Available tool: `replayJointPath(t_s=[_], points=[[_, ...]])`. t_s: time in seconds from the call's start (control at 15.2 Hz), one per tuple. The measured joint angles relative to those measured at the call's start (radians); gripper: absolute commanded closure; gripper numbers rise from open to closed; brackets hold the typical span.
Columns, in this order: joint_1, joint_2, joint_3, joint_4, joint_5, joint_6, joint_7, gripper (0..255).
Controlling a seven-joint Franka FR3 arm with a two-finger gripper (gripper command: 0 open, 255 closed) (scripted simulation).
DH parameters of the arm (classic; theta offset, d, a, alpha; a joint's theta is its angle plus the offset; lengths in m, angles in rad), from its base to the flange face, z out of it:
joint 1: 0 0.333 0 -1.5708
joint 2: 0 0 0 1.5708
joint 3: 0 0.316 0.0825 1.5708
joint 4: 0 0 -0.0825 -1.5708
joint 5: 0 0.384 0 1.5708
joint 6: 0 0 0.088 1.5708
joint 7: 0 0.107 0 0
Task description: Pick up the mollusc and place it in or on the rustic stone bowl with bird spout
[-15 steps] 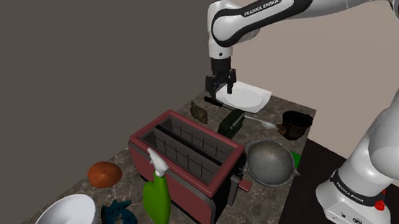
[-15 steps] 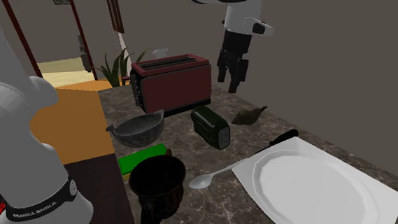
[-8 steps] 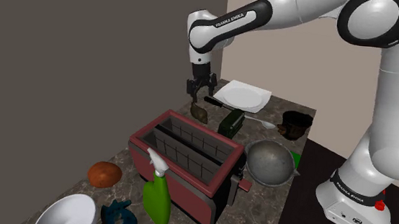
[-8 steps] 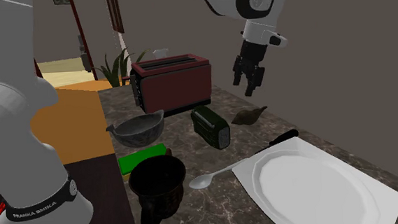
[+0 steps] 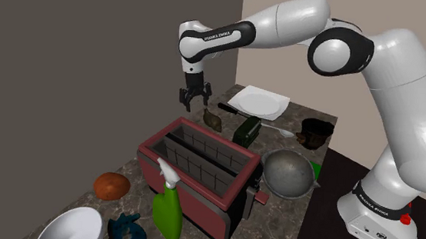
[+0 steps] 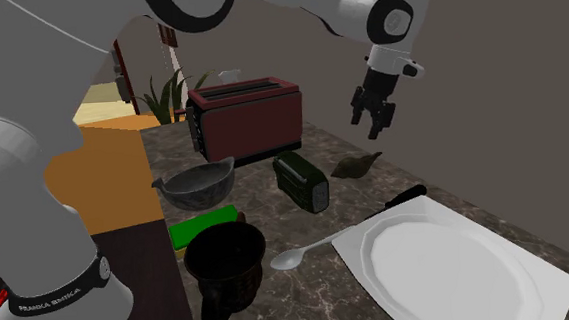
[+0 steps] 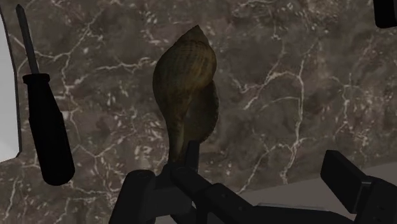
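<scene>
**Shell not yet grasped; bowl waiting empty**

The jaws are spread wide and grip nothing. In the wrist view the two black fingers stand well apart, with the brown ribbed shell [image 7: 188, 89] lying on the stone ahead of them and touching neither. In the shoulder view the jaws hang in the air above the tabletop [image 6: 310, 303], and the shell [image 5: 212, 119] sits at about 4 o'clock from them. In the second exterior view it lies at about 7 o'clock.

We judge the task to be at its start. The approach is under way, but nothing has been lifted. What remains is the descent, the closing on the shell, the lift, the carry and the release.

The grey bowl [image 5: 287, 172] with its spout sits empty, at about 4 o'clock from the shell in the shoulder view. In the second exterior view it lies at about 9 o'clock. A dark green can [image 6: 302, 181] lies on its side between the two.

A black screwdriver [image 7: 44, 133] lies near the shell, beside the white plate [image 5: 257, 103]. A red toaster [image 5: 196, 175], a dark mug [image 6: 225, 262], a spoon [image 6: 312, 249] and a green spray bottle [image 5: 168, 212] share the surface.

The tabletop is dark marble with pale veins, and it is crowded. Grey-brown walls stand behind it. The second exterior view shows a reddish door frame and a leafy plant [image 6: 169, 95] at 11 o'clock.
</scene>
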Motion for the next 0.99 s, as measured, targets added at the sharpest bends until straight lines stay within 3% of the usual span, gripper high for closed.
replayJointPath(t_s=[0.33, 0.53, 0.92, 0.99], points=[[0.001, 0.001, 0.006, -0.005, -0.004, 0.021, 0.047, 0], [-0.003, 0.007, 0.013, -0.046, -0.009, 0.085, 0.017, 0], [-0.004, 0.016, 0.021, -0.05, -0.011, 0.092, 0.006, 0], [-0.004, 0.016, 0.021, -0.053, -0.011, 0.094, 0.006, 255]])
